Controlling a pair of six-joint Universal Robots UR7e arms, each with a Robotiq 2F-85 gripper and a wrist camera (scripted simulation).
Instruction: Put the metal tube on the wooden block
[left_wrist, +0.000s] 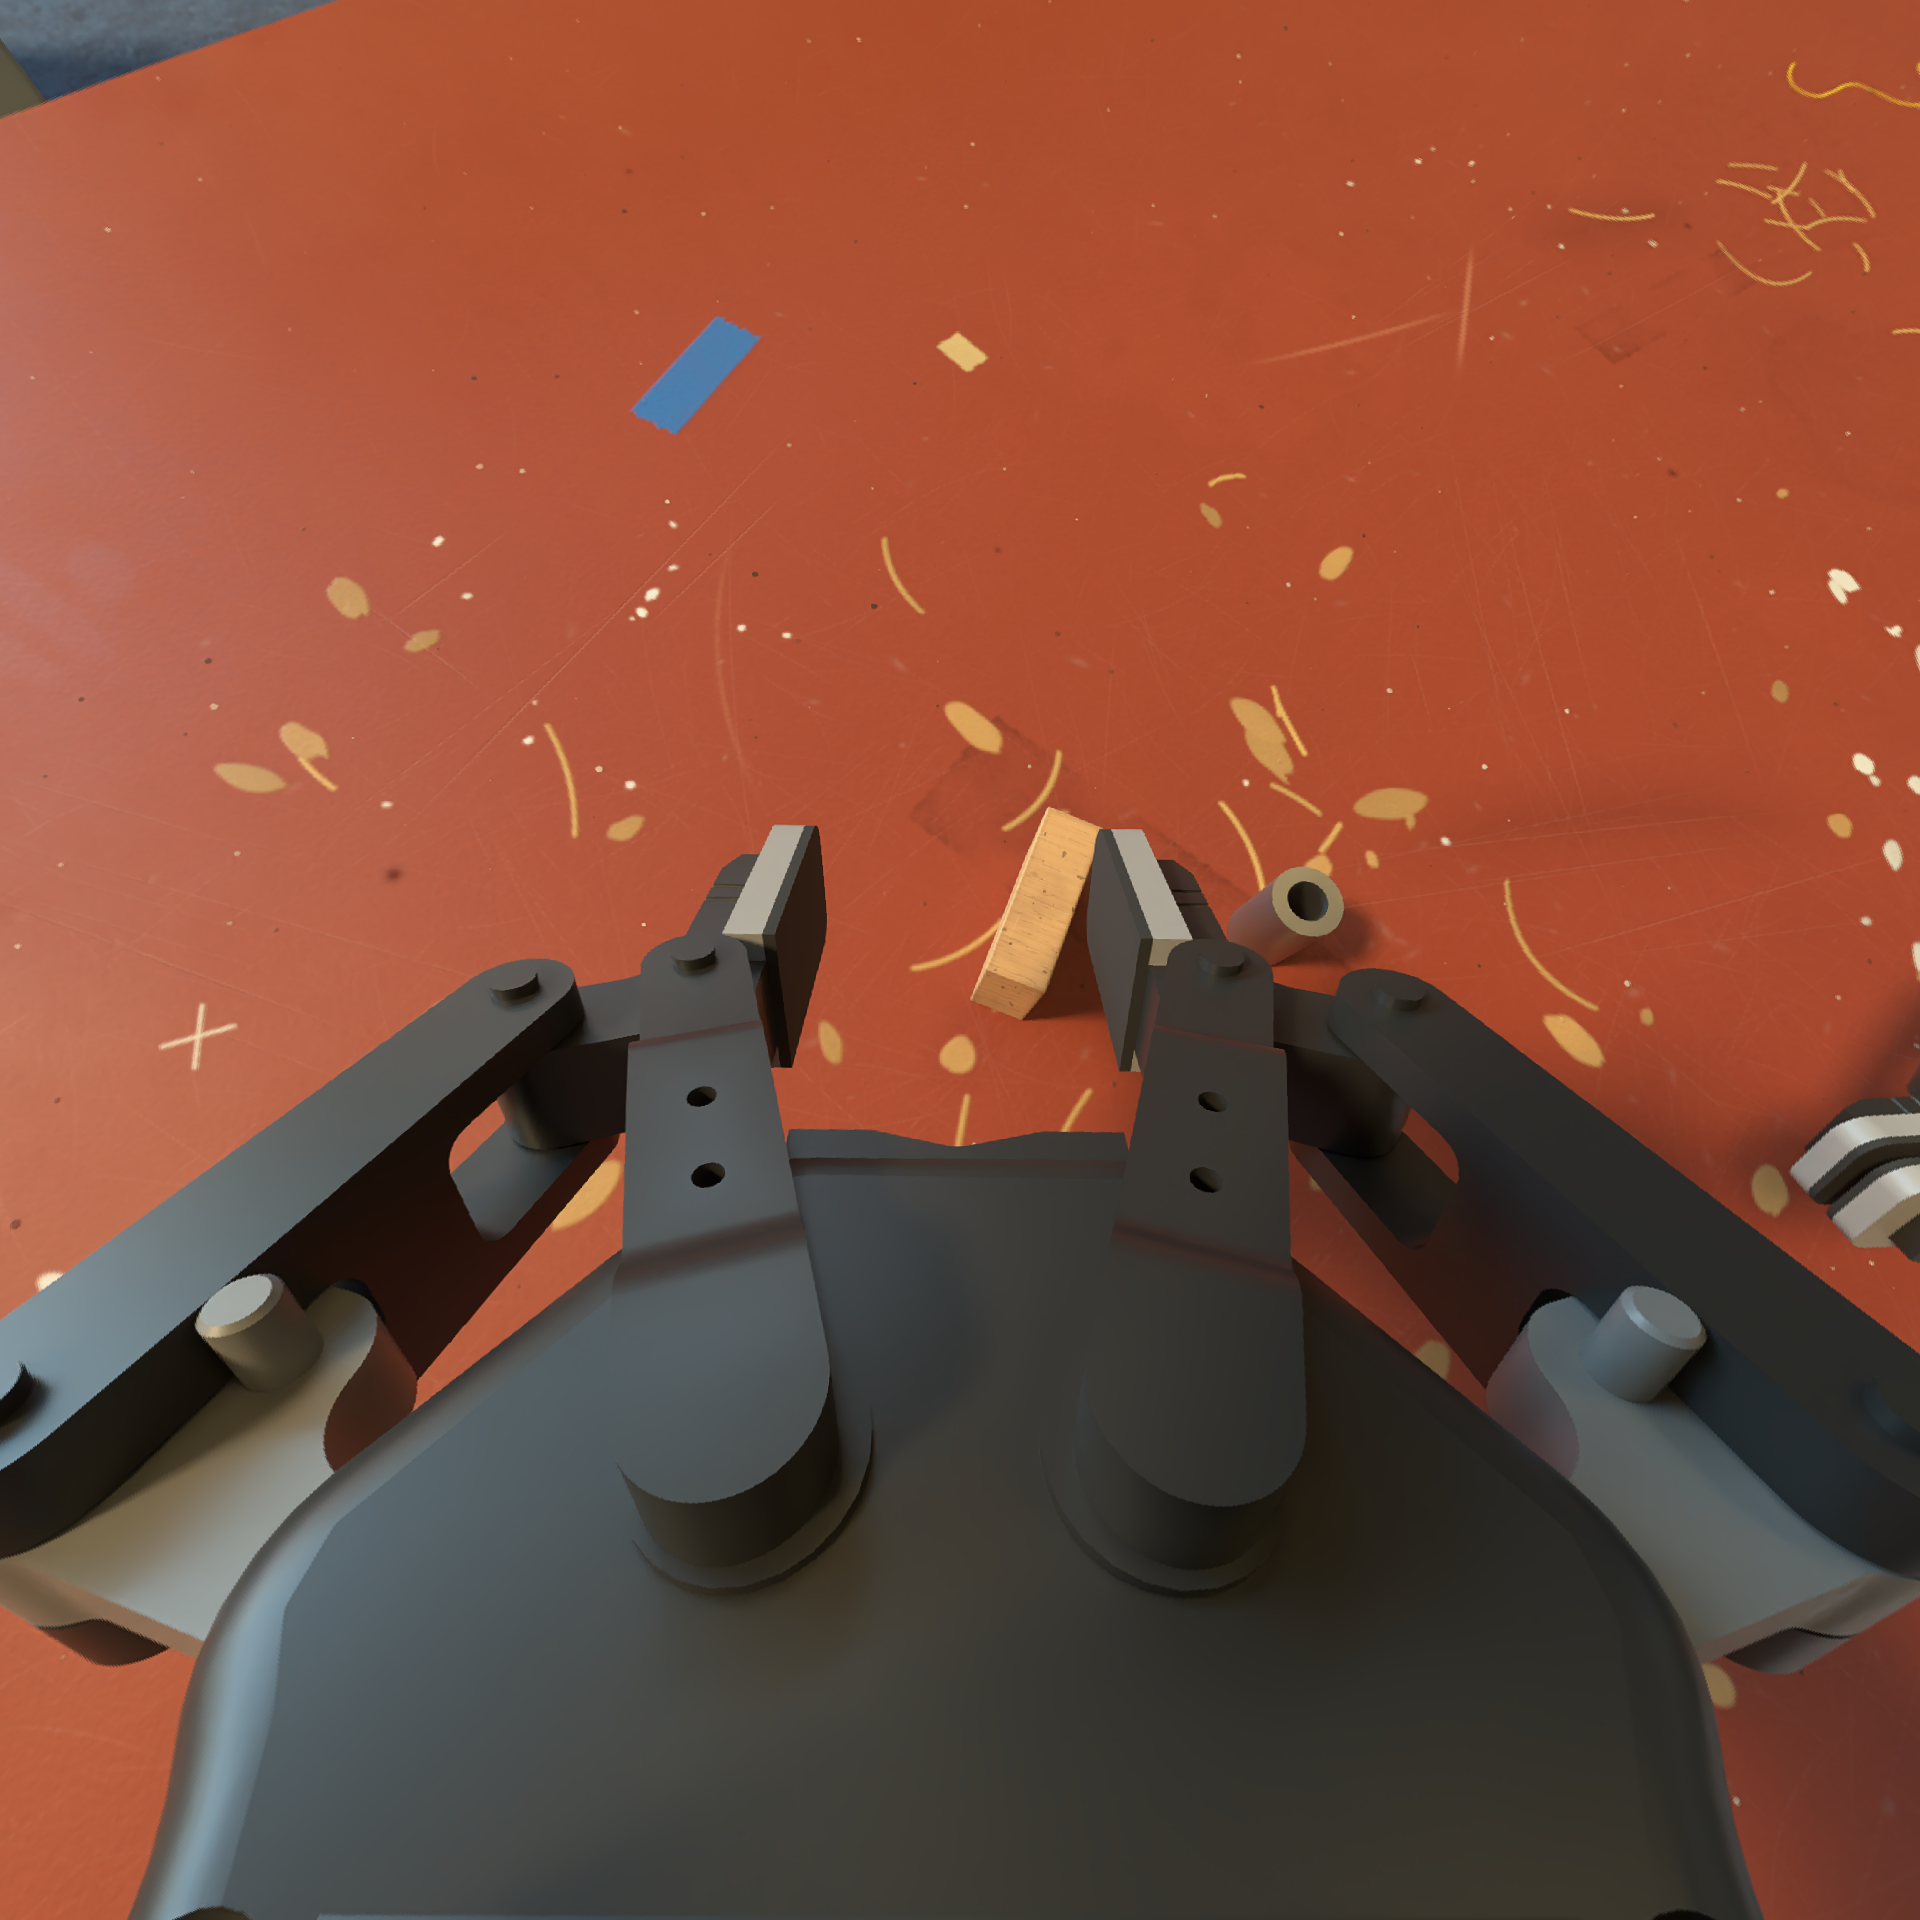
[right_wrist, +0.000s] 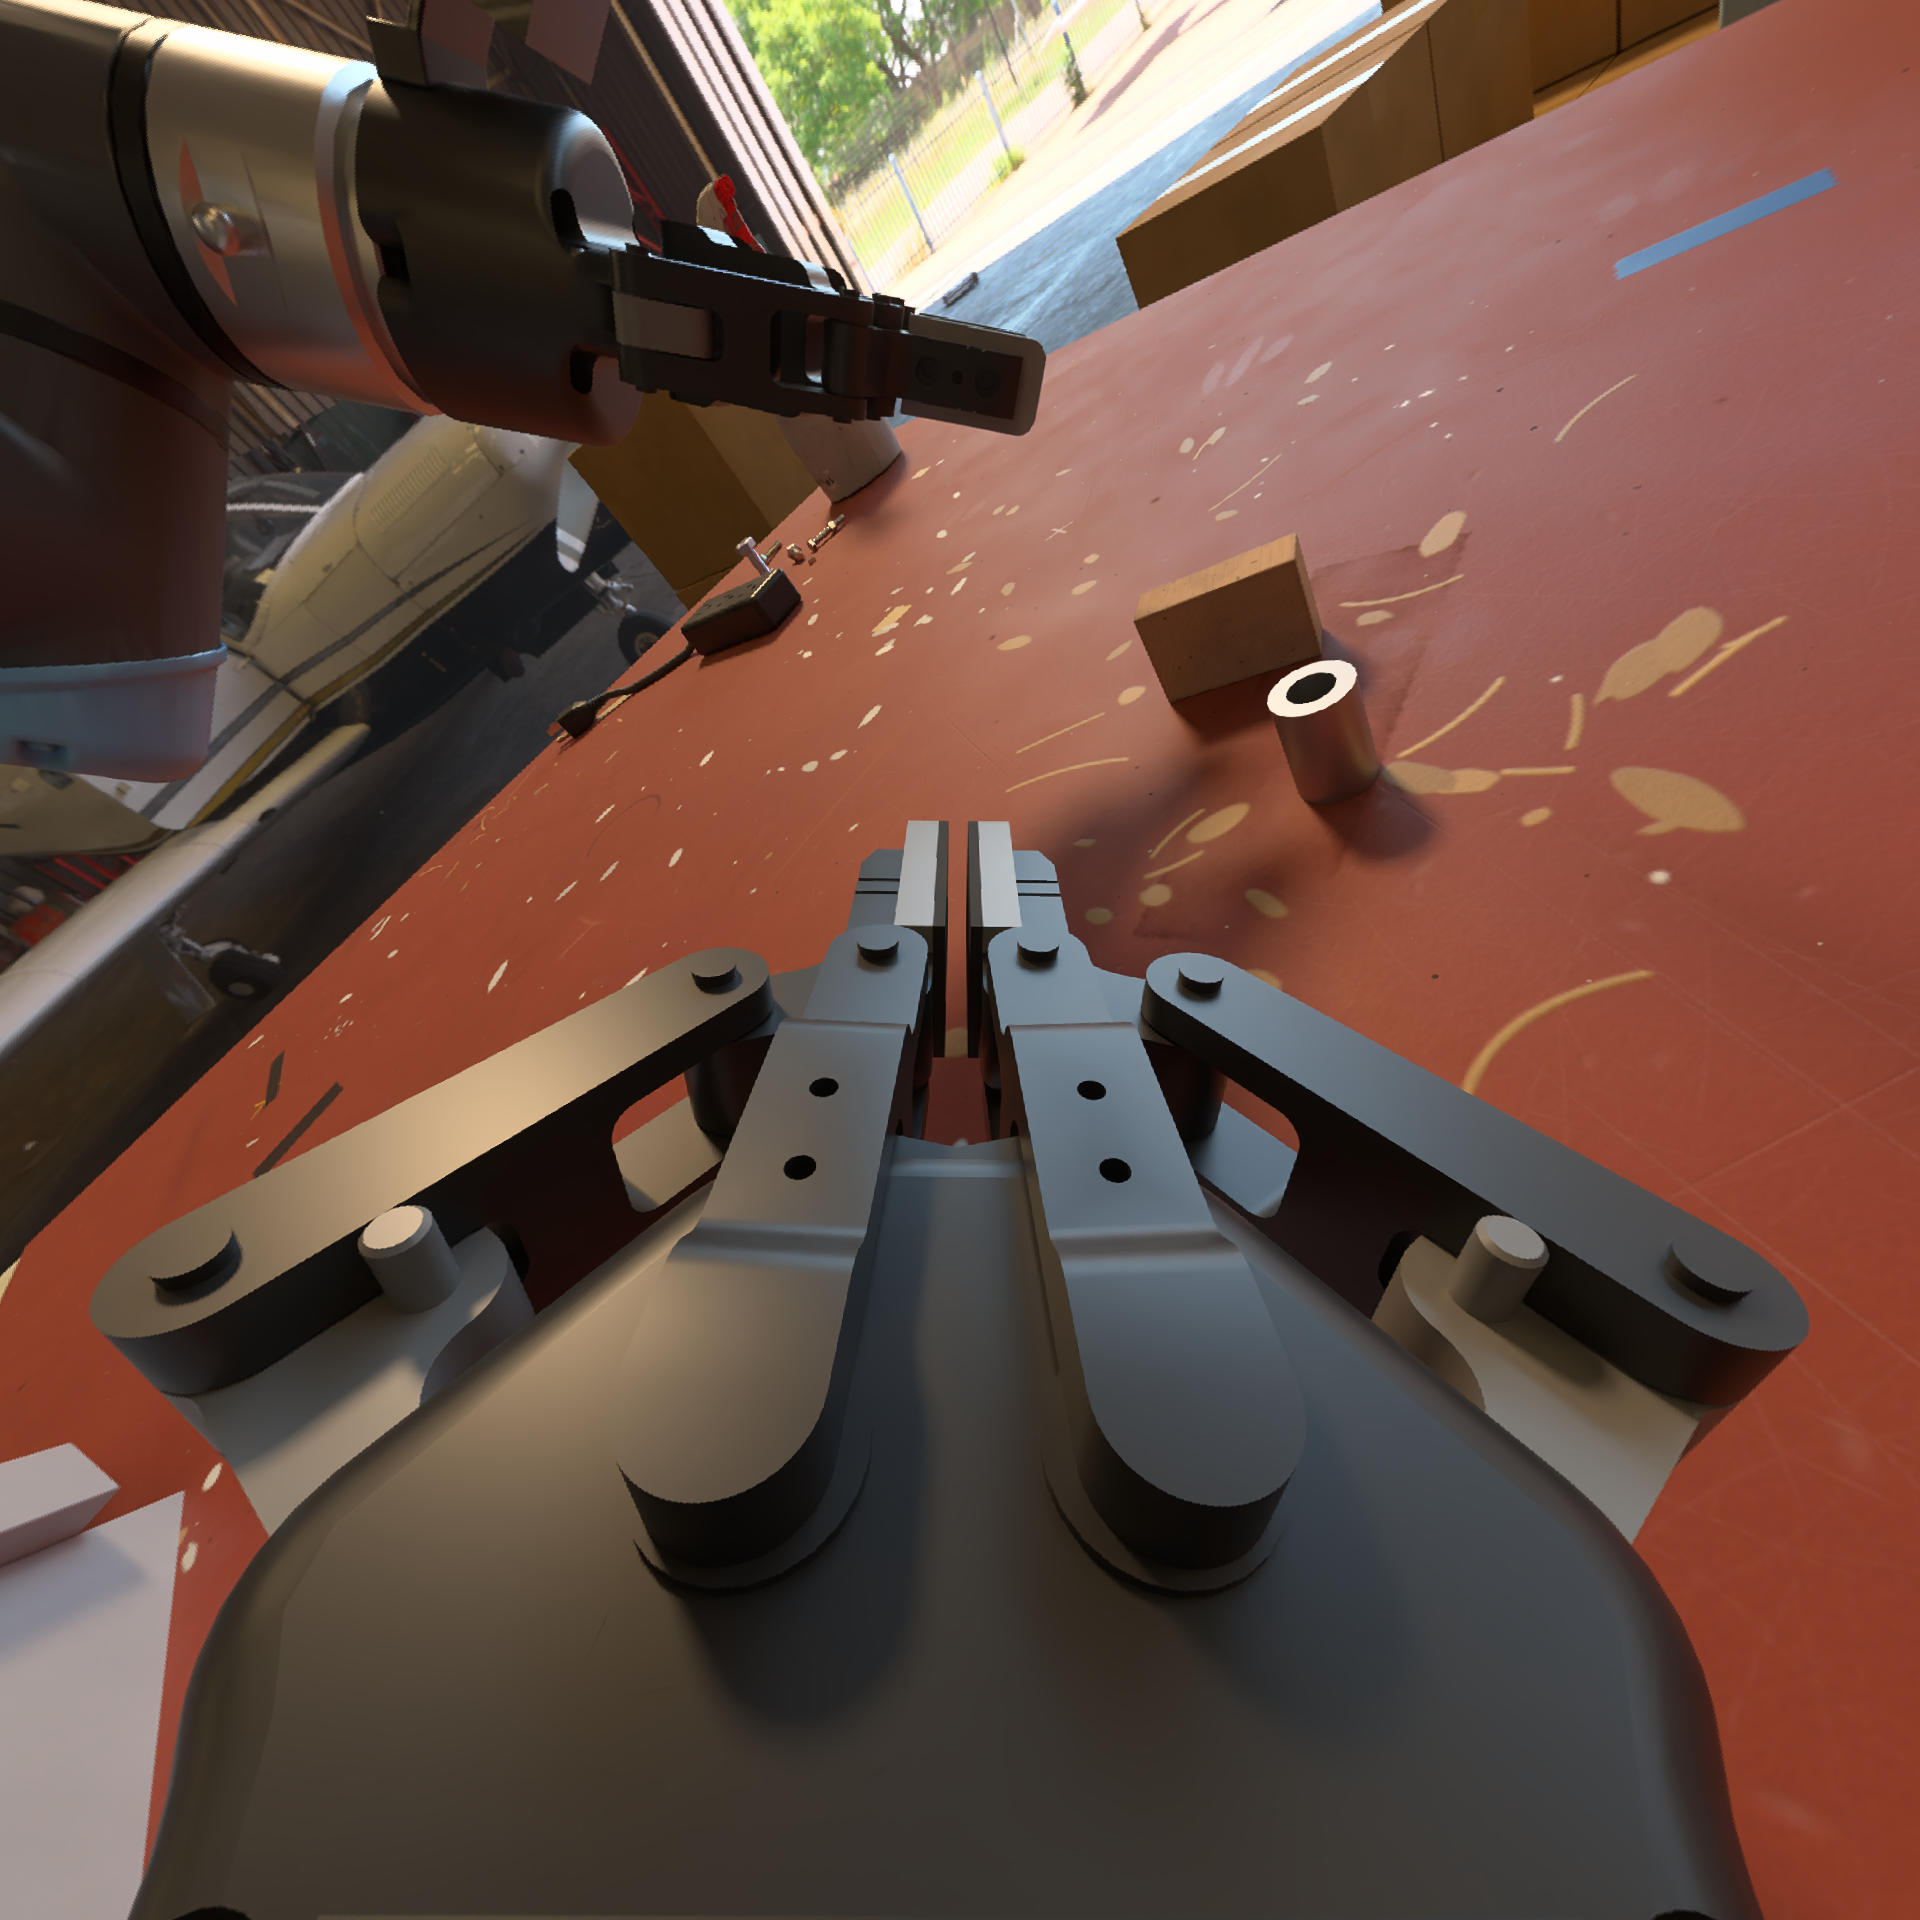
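A light wooden block (left_wrist: 1039, 914) lies on the red table (left_wrist: 1039, 260), with a short grey metal tube (left_wrist: 1294, 909) standing upright just to its right, close beside it. My left gripper (left_wrist: 961, 914) is open and empty and hovers well above the table; the block shows between its fingers, near the right one. In the right wrist view the block (right_wrist: 1226, 618) and the tube (right_wrist: 1325, 738) are ahead and to the right. My right gripper (right_wrist: 956, 873) is shut and empty, low over the table (right_wrist: 1558, 1039), short of the tube. The left gripper (right_wrist: 935, 364) shows high at the upper left.
A blue tape strip (left_wrist: 696, 374) lies farther out on the table. A black box with a cable (right_wrist: 743, 613) and small screws (right_wrist: 810, 545) lie near the table's far edge. Cardboard boxes (right_wrist: 1278, 177) stand beyond. A white object (right_wrist: 62, 1496) is at lower left.
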